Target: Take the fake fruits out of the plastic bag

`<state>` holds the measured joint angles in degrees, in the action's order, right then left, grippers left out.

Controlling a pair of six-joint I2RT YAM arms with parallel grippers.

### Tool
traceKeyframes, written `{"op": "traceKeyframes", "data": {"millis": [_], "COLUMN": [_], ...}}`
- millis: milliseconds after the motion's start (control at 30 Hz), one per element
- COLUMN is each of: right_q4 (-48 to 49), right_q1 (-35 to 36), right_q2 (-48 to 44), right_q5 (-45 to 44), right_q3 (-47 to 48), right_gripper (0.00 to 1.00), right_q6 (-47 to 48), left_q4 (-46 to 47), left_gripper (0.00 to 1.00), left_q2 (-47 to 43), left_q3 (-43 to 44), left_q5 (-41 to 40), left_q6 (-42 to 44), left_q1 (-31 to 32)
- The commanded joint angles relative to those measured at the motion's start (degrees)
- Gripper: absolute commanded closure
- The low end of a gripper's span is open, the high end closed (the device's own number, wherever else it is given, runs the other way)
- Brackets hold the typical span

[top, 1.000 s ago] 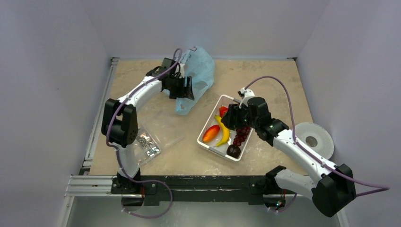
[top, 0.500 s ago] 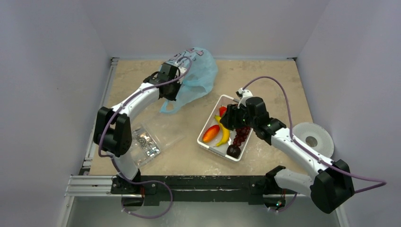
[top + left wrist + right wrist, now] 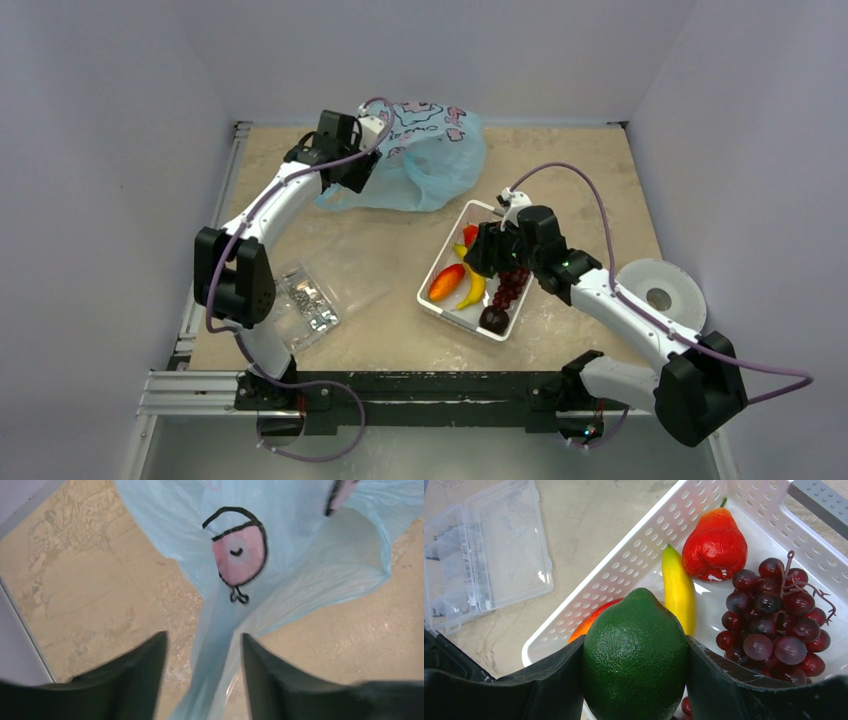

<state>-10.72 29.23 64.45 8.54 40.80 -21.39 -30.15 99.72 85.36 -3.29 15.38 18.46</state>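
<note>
A clear plastic box (image 3: 310, 305) of metal bits lies by the table's left edge. At the far-left corner the left gripper (image 3: 203, 636) stands half-wide; a twisted strand of the light-blue plastic bag (image 3: 430, 165) passes between its fingers, unpinched. The bag slumps along the far edge. Right of centre a white basket (image 3: 634, 565) holds a mango (image 3: 586, 625), banana (image 3: 678, 587), red fruit (image 3: 714, 542), grape bunch (image 3: 774, 615) and plum (image 3: 493, 319). Above it the right gripper (image 3: 636, 647) clamps a green fruit (image 3: 634, 625). A white roll (image 3: 660, 297) sits by the right edge.
</note>
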Motion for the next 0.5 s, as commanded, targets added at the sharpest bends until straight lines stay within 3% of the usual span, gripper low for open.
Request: {"op": "traceKeyframes", "data": {"millis": [0,33,67,267,467], "right_q4": [1.19,1.2,1.26,1.15,-2.67], "right_q1": [-0.12,-0.11,-0.07,1.05,9.06], "right_q2": [-0.29,-0.16,0.0,2.03,4.58], "right_q5": [0.63,1.06,1.57,5.38,-0.59], "right_q3": [1.17,1.07,0.96,0.48,1.09], "right_gripper": [1.0,1.0,1.0,1.0,1.0], "right_q6": [1.7,1.75,1.74,2.04,0.82], "left_q4": [-5.61,-5.86,-5.98,-9.92,-12.68], "left_gripper": [0.25,0.07,0.0,0.0,0.04], "left_q2": [0.91,-0.02,-1.15,-11.07,-26.83], "left_q3": [6.61,6.42,5.95,4.06,-3.55], "left_q5": [0.12,0.82,1.2,-0.38,5.37], "left_q6": [-5.56,-6.44,-7.15,-14.49,-23.56], "left_q1": [-1.43,-1.49,-1.49,-2.2,-2.43]}}
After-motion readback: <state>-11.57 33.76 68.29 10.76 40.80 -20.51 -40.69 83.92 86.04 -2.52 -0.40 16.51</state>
